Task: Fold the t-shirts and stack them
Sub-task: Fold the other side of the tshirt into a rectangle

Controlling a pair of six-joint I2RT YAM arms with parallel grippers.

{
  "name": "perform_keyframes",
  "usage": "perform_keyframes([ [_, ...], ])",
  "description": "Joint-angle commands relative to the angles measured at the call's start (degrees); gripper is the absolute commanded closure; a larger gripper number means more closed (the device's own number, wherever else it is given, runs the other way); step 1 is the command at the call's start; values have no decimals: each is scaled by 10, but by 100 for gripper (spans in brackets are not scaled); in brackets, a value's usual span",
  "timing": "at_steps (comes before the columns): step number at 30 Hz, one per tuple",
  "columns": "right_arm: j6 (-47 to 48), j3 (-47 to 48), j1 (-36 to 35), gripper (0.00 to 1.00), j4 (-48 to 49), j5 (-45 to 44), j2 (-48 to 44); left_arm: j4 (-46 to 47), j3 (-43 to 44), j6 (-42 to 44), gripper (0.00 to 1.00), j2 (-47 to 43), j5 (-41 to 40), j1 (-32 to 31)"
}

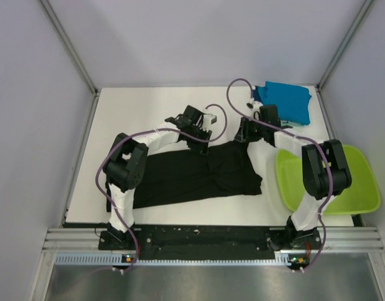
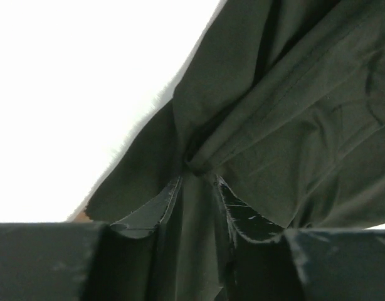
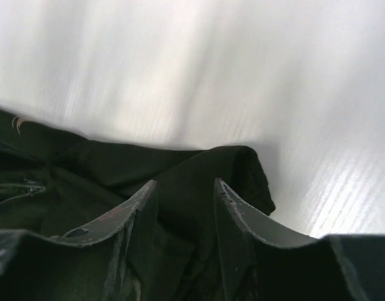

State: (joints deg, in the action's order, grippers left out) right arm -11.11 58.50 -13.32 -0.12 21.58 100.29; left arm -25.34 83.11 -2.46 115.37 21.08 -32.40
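The black tee (image 1: 199, 175) lay on the table (image 1: 148, 106), long axis left to right. The left end effector (image 2: 197, 180) and right end effector (image 3: 185, 183) were each open over its far hem. The teal stack (image 1: 286, 100) sat far right, nearer the right arm.

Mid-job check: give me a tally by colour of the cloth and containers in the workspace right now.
black t-shirt: 1
teal-blue folded pile: 1 (the number of shirts in it cannot be told)
lime-green tub: 1
Total: 3
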Motion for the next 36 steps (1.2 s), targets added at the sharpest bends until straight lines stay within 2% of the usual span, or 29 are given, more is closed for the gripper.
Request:
perform_keyframes([
  [1, 29, 67, 1, 57, -79, -50, -29, -22, 49, 12, 65, -27, -41, 1],
  [4, 10, 66, -7, 56, -111, -71, -77, -29, 55, 20, 62, -50, -53, -1],
  [6, -12, 49, -20, 61, -127, -57, -110, -26, 50, 35, 65, -62, -46, -6],
  [8, -33, 15, -38, 76, -125, -21, -138, -18, 43, 36, 74, -61, -24, -13],
  [12, -93, -54, -58, 100, -71, 107, -140, -16, 58, 11, 77, -10, 41, -18],
  [19, -133, -110, -36, 100, -71, 2, -89, -40, 100, -7, 78, 72, 33, -18],
  [25, -133, -104, -12, 100, -95, -37, -59, -45, 108, 20, 75, 70, -8, -17],
  [31, -98, -80, -12, 100, -185, -86, -139, -59, 122, 75, 64, 21, -22, -14],
  [32, -93, -74, -11, 98, -209, -97, -158, -65, 123, 87, 60, 7, -21, -13],
  [36, -90, -68, -13, 67, -298, -143, -229, -111, 116, 145, 47, -51, -10, -3],
])
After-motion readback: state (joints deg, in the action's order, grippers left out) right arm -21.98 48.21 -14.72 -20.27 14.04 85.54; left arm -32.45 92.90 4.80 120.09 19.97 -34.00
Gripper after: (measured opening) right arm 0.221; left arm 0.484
